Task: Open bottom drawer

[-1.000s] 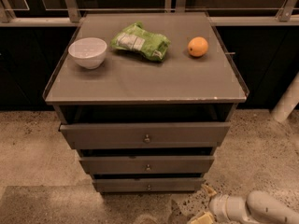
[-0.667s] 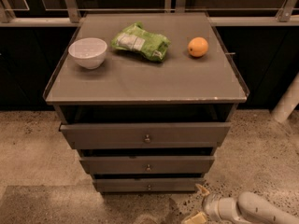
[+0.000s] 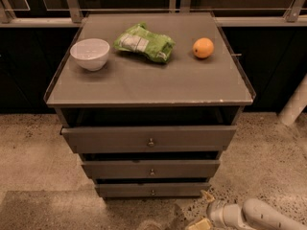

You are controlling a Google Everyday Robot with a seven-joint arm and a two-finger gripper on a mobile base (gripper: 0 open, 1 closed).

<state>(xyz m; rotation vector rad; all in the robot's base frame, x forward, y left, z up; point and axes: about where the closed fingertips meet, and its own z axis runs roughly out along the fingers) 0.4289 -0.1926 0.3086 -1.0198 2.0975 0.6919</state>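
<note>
The grey cabinet has three drawer fronts. The bottom drawer [image 3: 124,190] is the narrowest and lowest front, with a small round metal knob [image 3: 153,192] at its middle. It sits close in under the middle drawer [image 3: 115,169]. My gripper [image 3: 203,210] is low at the bottom right, just above the floor, right of and slightly below the bottom drawer's right end. Its two yellowish fingertips [image 3: 207,195] are spread apart and hold nothing. It does not touch the drawer.
The top drawer [image 3: 105,139] is the widest front. On the cabinet top [image 3: 144,83] sit a white bowl [image 3: 89,53], a green bag [image 3: 144,42] and an orange [image 3: 203,47]. A white pole [image 3: 295,102] stands at the right. The floor is speckled concrete.
My arm and gripper have moved left along the floor, nearer to the cabinet's bottom right corner. The drawers have not moved.
</note>
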